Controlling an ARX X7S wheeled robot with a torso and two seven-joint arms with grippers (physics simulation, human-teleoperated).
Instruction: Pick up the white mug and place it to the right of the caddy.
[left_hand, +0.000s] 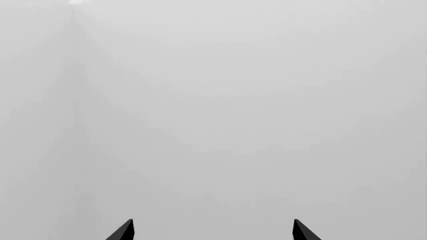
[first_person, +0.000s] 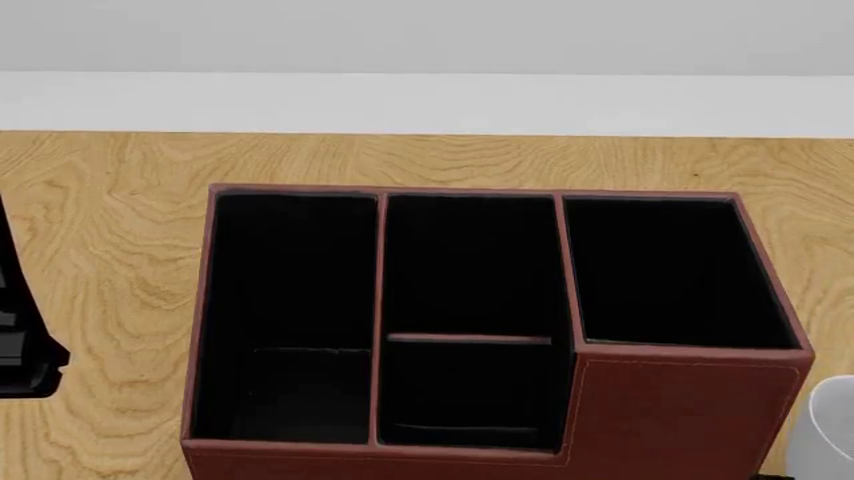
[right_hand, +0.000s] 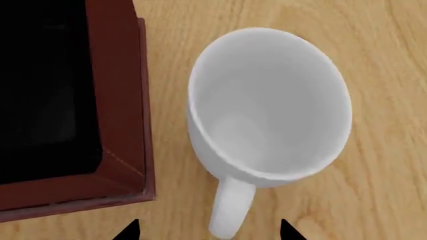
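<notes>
The white mug (right_hand: 267, 100) stands upright on the wooden table, close beside the caddy (right_hand: 120, 100), with a narrow gap between them. In the head view only a sliver of the mug (first_person: 835, 430) shows at the lower right edge, to the right of the dark red-brown caddy (first_person: 681, 410). My right gripper (right_hand: 208, 231) is open above the mug. Its two black tips stand wide apart on either side of the loop handle (right_hand: 230, 210) and do not touch it. My left gripper (left_hand: 213, 231) is open and empty, facing a plain grey surface.
The caddy's black-lined compartments are empty. A black shape (first_person: 20, 350) juts in at the head view's left edge; I cannot tell what it is. The wooden table (first_person: 107, 220) runs back to a white wall.
</notes>
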